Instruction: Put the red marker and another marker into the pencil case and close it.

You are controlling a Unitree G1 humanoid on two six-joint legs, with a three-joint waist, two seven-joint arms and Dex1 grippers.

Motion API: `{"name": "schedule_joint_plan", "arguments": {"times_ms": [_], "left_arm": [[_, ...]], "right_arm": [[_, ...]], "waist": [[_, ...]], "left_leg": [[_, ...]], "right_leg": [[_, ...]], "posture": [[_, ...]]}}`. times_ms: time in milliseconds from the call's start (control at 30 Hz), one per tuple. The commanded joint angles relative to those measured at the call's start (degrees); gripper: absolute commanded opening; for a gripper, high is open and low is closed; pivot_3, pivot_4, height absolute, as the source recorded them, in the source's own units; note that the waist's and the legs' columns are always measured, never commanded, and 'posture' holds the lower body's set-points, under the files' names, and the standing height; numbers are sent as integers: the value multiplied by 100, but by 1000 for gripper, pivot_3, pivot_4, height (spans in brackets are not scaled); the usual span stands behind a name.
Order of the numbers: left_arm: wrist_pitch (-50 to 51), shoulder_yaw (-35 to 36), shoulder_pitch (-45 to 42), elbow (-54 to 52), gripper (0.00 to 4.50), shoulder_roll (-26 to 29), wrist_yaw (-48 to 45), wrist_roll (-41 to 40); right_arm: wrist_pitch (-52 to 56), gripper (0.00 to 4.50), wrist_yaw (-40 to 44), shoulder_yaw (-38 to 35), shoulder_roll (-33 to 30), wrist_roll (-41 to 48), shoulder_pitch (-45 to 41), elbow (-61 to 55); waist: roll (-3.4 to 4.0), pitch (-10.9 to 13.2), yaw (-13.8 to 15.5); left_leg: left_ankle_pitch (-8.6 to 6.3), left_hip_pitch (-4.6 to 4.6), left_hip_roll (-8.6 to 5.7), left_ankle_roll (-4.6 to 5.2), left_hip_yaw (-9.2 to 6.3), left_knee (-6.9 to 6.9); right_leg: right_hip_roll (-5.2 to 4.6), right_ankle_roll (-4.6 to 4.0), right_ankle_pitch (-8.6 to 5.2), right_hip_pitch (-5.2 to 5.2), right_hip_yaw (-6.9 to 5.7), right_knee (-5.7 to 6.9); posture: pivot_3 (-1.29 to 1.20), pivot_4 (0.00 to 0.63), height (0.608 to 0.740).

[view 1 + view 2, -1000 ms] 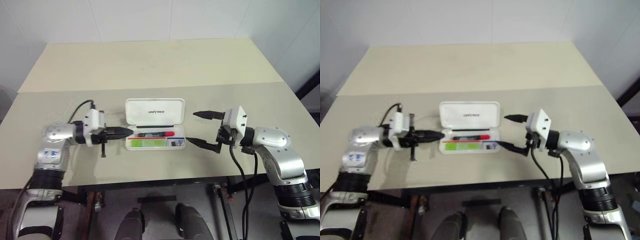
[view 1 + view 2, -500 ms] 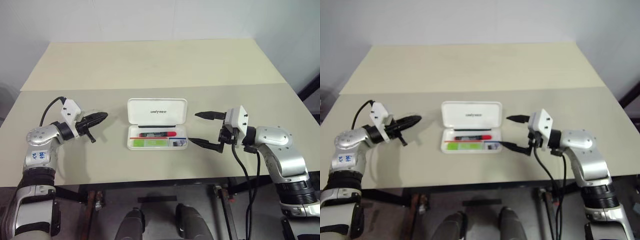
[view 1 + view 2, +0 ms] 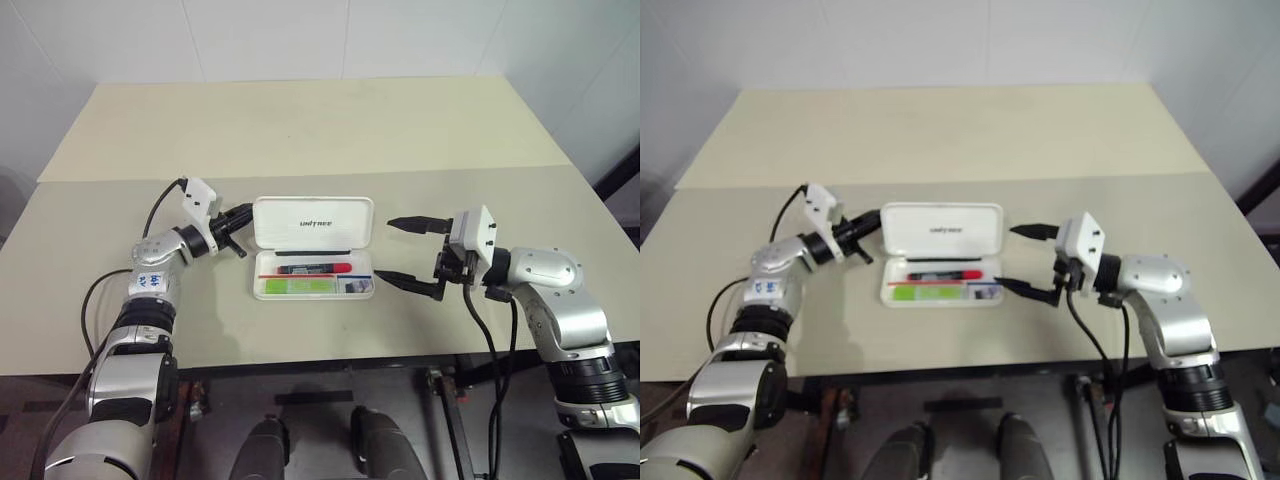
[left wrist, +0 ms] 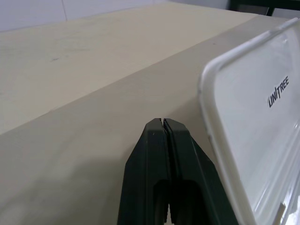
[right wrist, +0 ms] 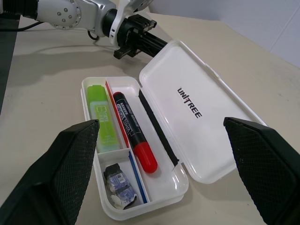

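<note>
Left gripper point(image 3: 243, 213): fingers pressed together, empty, at the open lid's left edge, likely placed to push it shut.
Pencil case point(image 3: 312, 222): mid-table, lid laid open.
Red marker point(image 5: 134, 137): inside the case, beside a green marker point(image 5: 100, 118).
Right gripper point(image 3: 403, 252): spread wide, empty, right of the case.

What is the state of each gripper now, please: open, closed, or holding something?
Left gripper: closed, holding nothing, beside the pencil case lid.
Right gripper: open wide, holding nothing.
</note>
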Motion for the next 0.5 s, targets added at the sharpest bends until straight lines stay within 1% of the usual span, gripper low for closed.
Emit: {"name": "schedule_joint_plan", "arguments": {"times_ms": [33, 233, 300, 400, 500], "left_arm": [[-300, 32, -54, -90, 44, 70, -434, -89], [-547, 53, 87, -267, 44, 112, -1021, -186], [-763, -53, 236, -492, 44, 169, -1503, -214], [-846, -162, 360, -708, 44, 231, -1930, -194], [-995, -441, 495, -910, 44, 353, -2357, -30]], "right_arm": [[-111, 4500, -45, -68, 43, 91, -5, -210], [-102, 4500, -105, -75, 83, 93, 96, -297], [-59, 4500, -163, -81, 105, 116, 168, -392], [8, 4500, -210, -114, 97, 162, 254, -525], [84, 4500, -244, -156, 66, 210, 312, -628]], "waist": [[0, 0, 1], [0, 0, 6], [0, 0, 7], [0, 0, 8], [0, 0, 35]], "left_leg": [[0, 1, 0, 0, 0, 1], [0, 0, 0, 0, -1, -2], [0, 0, 0, 0, -1, -4], [-1, -1, 0, -1, -1, -6], [-1, 0, 0, -1, -1, -3]], "right_leg": [[0, 0, 0, 1, 0, 1], [0, 0, 0, 1, 0, 0], [0, 0, 0, 1, 0, -2], [0, -1, 0, 0, 0, -6], [0, -1, 0, 2, 0, -6]], "posture": [[0, 150, 740], [0, 150, 740], [0, 150, 740], [0, 150, 740], [0, 150, 740]]}}
